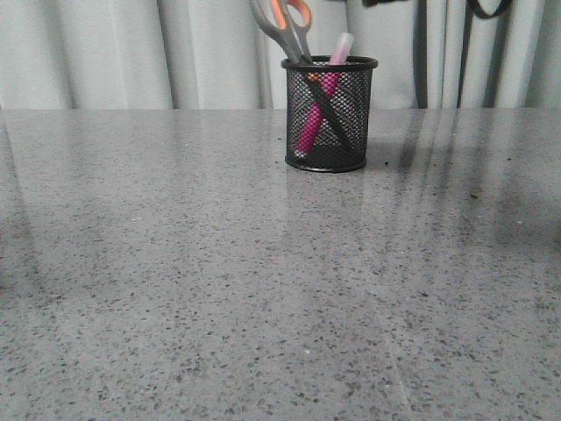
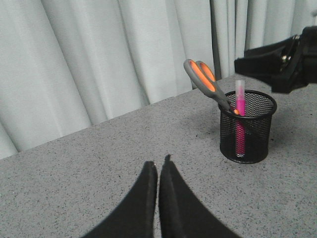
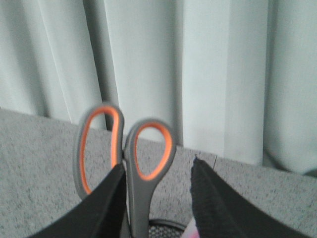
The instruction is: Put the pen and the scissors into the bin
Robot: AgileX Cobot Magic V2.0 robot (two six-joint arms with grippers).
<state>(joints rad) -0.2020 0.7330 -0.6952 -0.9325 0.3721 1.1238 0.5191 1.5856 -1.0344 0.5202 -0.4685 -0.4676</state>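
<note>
The black mesh bin (image 1: pixel 330 114) stands at the back of the table. The pink pen (image 1: pixel 322 98) leans inside it, clear cap up. The scissors (image 1: pixel 289 26) stand in it blades down, grey and orange handles sticking out and leaning left. All three also show in the left wrist view: bin (image 2: pixel 247 127), pen (image 2: pixel 240 106), scissors (image 2: pixel 204 82). My right gripper (image 3: pixel 158 171) is open just above the bin, one finger beside the scissors' handles (image 3: pixel 143 148), not clamping them. It shows in the left wrist view (image 2: pixel 282 62). My left gripper (image 2: pixel 158 162) is shut and empty, well away from the bin.
Grey speckled table (image 1: pixel 263 289) stretches in front of the bin. Pale curtains (image 1: pixel 131 53) hang along the table's back edge, right behind the bin.
</note>
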